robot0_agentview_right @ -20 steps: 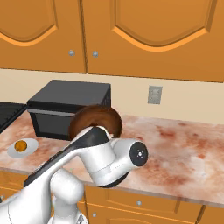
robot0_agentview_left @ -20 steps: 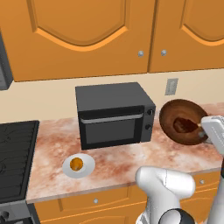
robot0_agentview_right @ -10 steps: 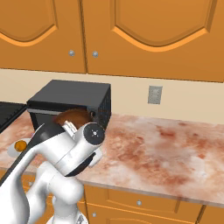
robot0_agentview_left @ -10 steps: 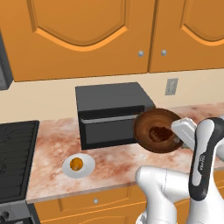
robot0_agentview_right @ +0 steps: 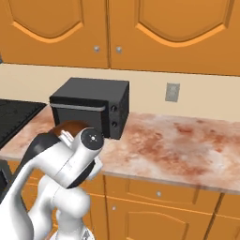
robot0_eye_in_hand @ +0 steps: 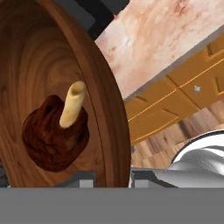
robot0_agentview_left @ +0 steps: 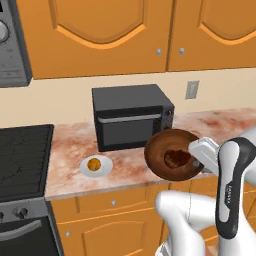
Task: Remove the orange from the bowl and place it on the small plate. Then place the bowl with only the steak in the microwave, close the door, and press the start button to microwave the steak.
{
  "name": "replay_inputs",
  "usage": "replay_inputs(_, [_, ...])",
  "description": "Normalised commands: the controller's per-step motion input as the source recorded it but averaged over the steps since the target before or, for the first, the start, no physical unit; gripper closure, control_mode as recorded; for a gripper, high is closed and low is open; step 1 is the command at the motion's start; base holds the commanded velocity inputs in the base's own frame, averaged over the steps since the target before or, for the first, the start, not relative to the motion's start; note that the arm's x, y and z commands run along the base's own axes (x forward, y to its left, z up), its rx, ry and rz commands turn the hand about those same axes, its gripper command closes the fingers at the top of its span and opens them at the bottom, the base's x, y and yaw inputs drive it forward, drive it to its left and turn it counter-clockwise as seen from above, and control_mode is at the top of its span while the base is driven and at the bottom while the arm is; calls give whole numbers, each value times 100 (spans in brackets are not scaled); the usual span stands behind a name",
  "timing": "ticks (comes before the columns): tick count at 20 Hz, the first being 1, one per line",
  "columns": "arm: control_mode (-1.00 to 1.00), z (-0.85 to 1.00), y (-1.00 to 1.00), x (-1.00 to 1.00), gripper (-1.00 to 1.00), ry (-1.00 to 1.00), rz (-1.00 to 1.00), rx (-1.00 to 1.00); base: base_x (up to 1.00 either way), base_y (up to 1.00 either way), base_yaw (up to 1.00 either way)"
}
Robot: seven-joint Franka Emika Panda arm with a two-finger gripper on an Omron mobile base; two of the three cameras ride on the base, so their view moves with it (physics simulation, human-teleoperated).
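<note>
- jaws [robot0_eye_in_hand: 113, 178] clamped on rim of the bowl [robot0_agentview_left: 172, 155], one tip each side of the wall, seen in hand view
- bowl [robot0_eye_in_hand: 52, 87] held off the counter [robot0_agentview_left: 70, 145], tilted steeply with its inside facing the left base camera, in front of the counter edge near the toaster oven's right corner
- steak [robot0_agentview_left: 175, 159] sits inside the bowl; hand view shows it as a dark lump with a pale bone sticking out [robot0_eye_in_hand: 54, 140]
- right base view: just a sliver of bowl [robot0_agentview_right: 65, 130] behind the arm
- small plate [robot0_agentview_left: 96, 167] on the counter, left of the bowl, well apart from it
- orange [robot0_agentview_left: 94, 164] on the small plate, about centre
- black toaster oven [robot0_agentview_left: 131, 122] behind, on the counter against the wall, door shut
- stove [robot0_agentview_left: 22, 155] at counter's left end
- part of a silver appliance panel with dial [robot0_agentview_left: 7, 42] at upper left, too cropped to tell more
</note>
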Motion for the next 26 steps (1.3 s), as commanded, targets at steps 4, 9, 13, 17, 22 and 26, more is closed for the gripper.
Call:
replay_inputs(4, [100,0,0,0,100,0,0,0,-67,98,0])
replay_inputs(9, [100,0,0,0,100,0,0,0,-25,100,0])
replay_inputs(13, [100,0,0,0,100,0,0,0,0,100,0])
replay_inputs(17, [100,0,0,0,100,0,0,0,4,100,0])
replay_inputs(22, [100,0,0,0,100,0,0,0,49,100,-2])
replay_inputs(26, [100,0,0,0,100,0,0,0,68,29,0])
